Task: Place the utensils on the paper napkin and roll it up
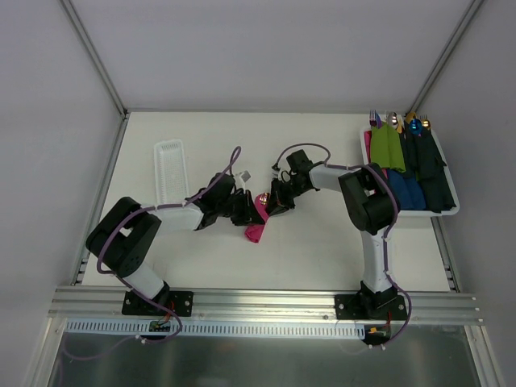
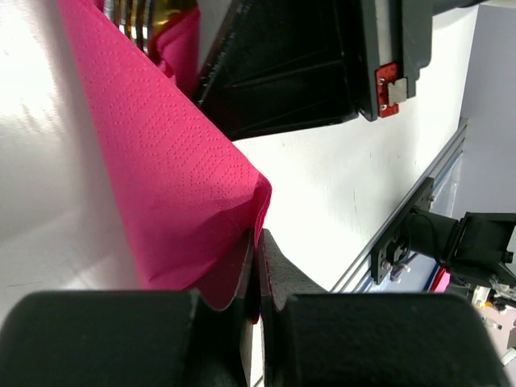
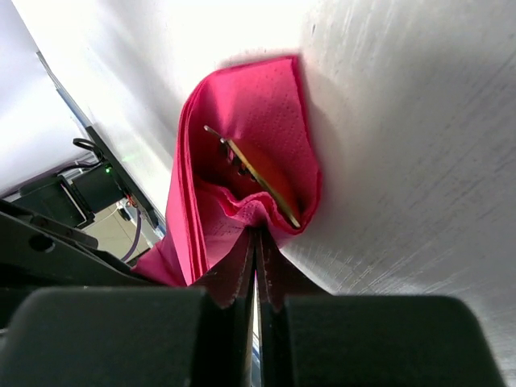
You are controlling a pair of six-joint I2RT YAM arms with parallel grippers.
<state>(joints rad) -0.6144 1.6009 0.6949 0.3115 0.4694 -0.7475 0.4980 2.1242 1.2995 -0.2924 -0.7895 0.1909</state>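
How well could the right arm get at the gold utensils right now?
Probably not: the right fingers are shut on a pinch of the paper napkin, and the utensils lie inside its fold beyond them, so they would have to let go first.

L fingers (image 2: pixel 286 278), R fingers (image 3: pixel 284 278) — pressed closed

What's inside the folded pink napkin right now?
Gold utensils show inside the napkin, at its open fold; their far ends and exact count are covered by paper.

The left pincer (image 2: pixel 258 246) is closed on a fold of the paper napkin (image 2: pixel 161 177), with utensils (image 2: pixel 139 16) poking out above.
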